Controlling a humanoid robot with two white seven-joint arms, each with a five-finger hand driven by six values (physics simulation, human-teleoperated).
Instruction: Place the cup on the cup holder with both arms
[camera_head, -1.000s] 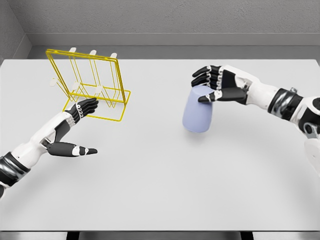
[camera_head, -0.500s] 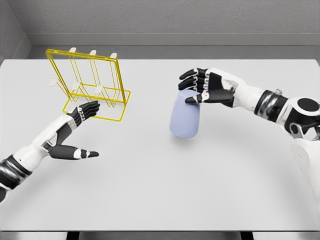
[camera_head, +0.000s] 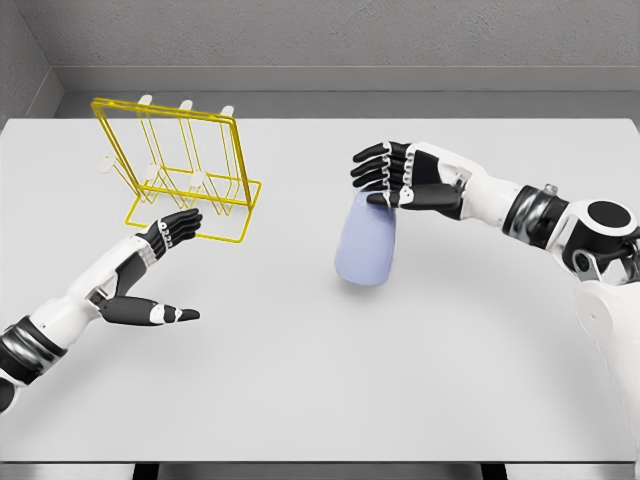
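Head view: right hand (camera_head: 400, 180) gripping the top of the pale blue cup (camera_head: 366, 240), cup hanging tilted under its fingers near the table's (camera_head: 320, 380) middle, left hand (camera_head: 150, 275) open and empty, just before the yellow wire rack (camera_head: 185, 165).

The white table (camera_head: 300, 380) fills most of the view, its surface flat and matte. Beyond the table's far edge runs a grey floor strip (camera_head: 400, 103). Behind that strip rises a grey textured back wall (camera_head: 350, 35). At the table's far left corner, a grey side wall (camera_head: 20, 70) meets the back wall.
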